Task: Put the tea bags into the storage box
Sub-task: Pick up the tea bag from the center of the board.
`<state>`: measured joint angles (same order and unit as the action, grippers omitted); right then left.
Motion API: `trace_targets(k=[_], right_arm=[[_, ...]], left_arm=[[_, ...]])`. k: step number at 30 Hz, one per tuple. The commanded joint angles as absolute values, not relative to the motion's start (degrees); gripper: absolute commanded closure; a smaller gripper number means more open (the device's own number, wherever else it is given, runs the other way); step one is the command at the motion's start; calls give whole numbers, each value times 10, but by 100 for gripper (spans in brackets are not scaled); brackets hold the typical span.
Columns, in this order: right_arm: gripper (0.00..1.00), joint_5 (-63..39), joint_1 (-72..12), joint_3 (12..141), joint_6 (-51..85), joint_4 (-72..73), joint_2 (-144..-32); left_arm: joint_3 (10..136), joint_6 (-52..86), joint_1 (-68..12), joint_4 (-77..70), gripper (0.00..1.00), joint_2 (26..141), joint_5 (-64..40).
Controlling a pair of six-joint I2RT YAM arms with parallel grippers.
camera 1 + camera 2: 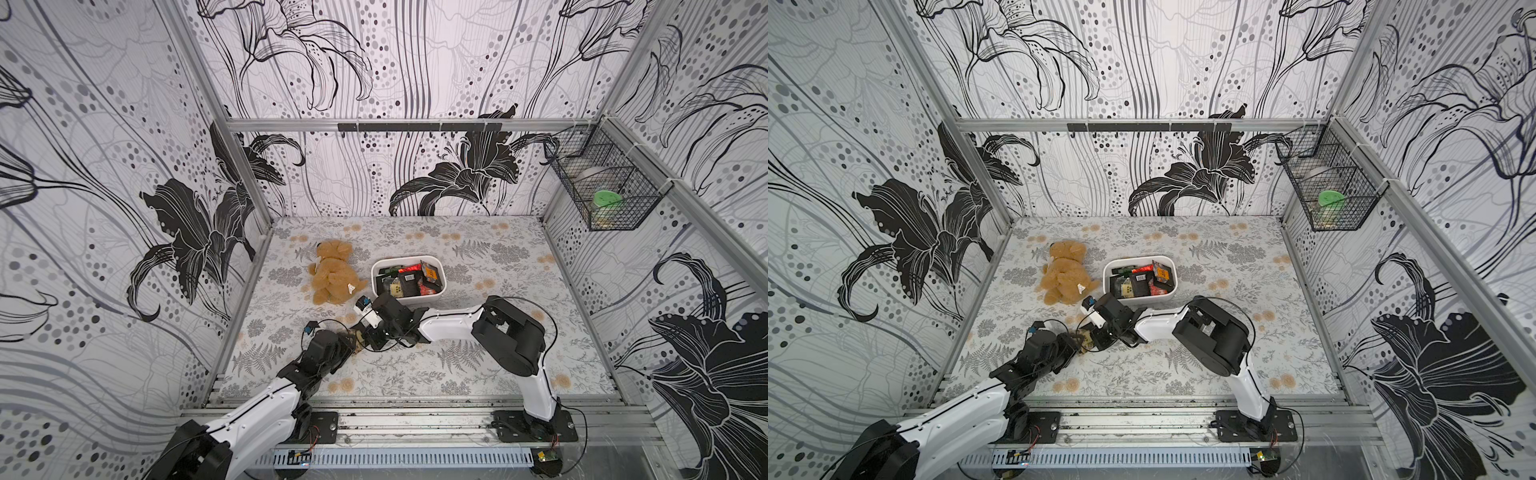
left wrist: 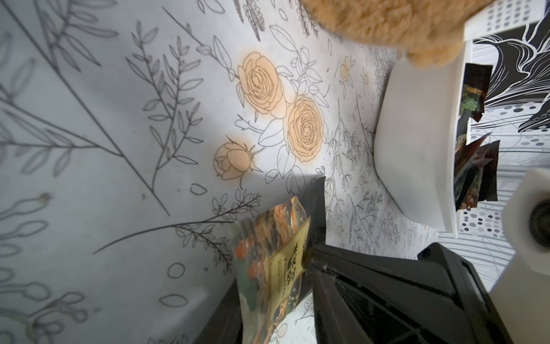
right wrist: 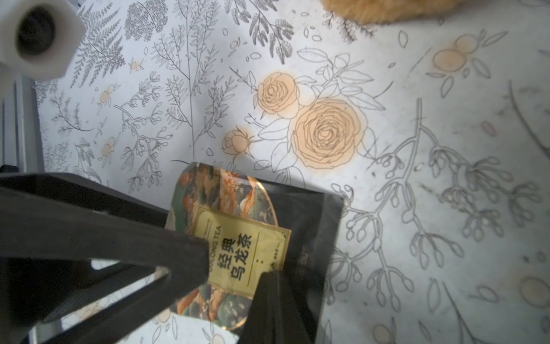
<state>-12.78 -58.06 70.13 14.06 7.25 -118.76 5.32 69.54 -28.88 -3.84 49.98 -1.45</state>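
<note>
- A teddy bear (image 1: 332, 276) lies on the table (image 1: 478, 361), at 11 o'clock from the grippers.
- The left gripper (image 1: 351, 338) reaches in from 7 o'clock. 1 finger lies against the held sachet's printed face; I cannot tell whether it clamps.
- 1 tea bag (image 3: 238, 238), black with a yellow label, stands tilted between both grippers.
- The right gripper (image 1: 366, 337), coming from 3 o'clock, is closed tight on the label's edge.
- The storage box (image 1: 419, 302) sits at 1 o'clock with other tea bags (image 1: 409, 278) piled inside. The right wrist overlaps its near-left corner.
- A wire basket (image 1: 602, 183) hangs at 2 o'clock.
</note>
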Motion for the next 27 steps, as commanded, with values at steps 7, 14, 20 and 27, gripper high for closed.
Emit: trace_targets(k=[7, 14, 20, 27], right_arm=[[100, -106, -582, 668, 149, 64, -1181], [100, -21, -581, 562, 150, 165, -1077], [91, 187, -546, 392, 179, 260, -894], [61, 218, -389, 272, 304, 266, -765]], left_arm=[[42, 703, -292, -65, 81, 518, -44], [68, 688, -294, -2, 100, 491, -31], [120, 646, -293, 106, 100, 449, -4], [221, 586, -298, 196, 100, 408, 24]])
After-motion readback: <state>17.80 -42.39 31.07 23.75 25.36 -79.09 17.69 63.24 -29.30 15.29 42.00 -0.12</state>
